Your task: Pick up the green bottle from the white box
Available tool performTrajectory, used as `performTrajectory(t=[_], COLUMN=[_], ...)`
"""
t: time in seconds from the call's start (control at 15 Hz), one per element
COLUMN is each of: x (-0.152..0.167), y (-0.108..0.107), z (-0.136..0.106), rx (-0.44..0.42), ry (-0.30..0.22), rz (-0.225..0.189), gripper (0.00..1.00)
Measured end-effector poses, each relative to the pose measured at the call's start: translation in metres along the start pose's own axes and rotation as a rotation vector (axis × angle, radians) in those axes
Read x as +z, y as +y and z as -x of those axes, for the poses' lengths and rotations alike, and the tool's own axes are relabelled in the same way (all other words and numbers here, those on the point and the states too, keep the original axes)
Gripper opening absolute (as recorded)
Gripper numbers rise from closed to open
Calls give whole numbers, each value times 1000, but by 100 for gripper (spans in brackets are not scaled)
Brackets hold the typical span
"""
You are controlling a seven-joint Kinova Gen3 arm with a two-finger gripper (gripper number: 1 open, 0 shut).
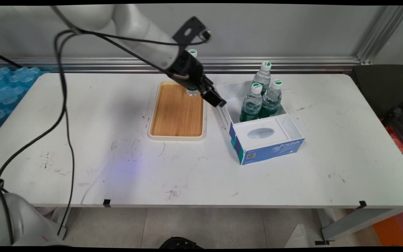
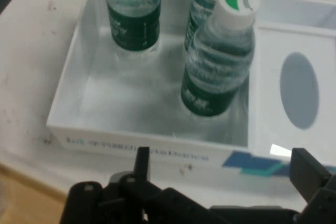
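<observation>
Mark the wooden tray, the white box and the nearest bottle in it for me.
wooden tray (image 1: 175,115), main view, wooden floor.
white box (image 1: 273,148), main view, blue front wall.
nearest bottle (image 2: 215,72), hand view, clear body above its green label.

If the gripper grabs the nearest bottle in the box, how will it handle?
That bottle looks full, so probably heavy for its size. It stands tall on a narrow base and may tip if nudged high, though the box wall and the neighbouring bottles should limit that. The clear ribbed plastic could flex and slip under a squeeze.
</observation>
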Motion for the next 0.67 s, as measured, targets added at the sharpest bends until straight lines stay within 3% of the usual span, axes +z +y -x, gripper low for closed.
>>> performTrajectory(t=[0.67], x=[76], y=[8], z=[-27], rx=[59], ry=[-5], rz=[7], gripper=[100])
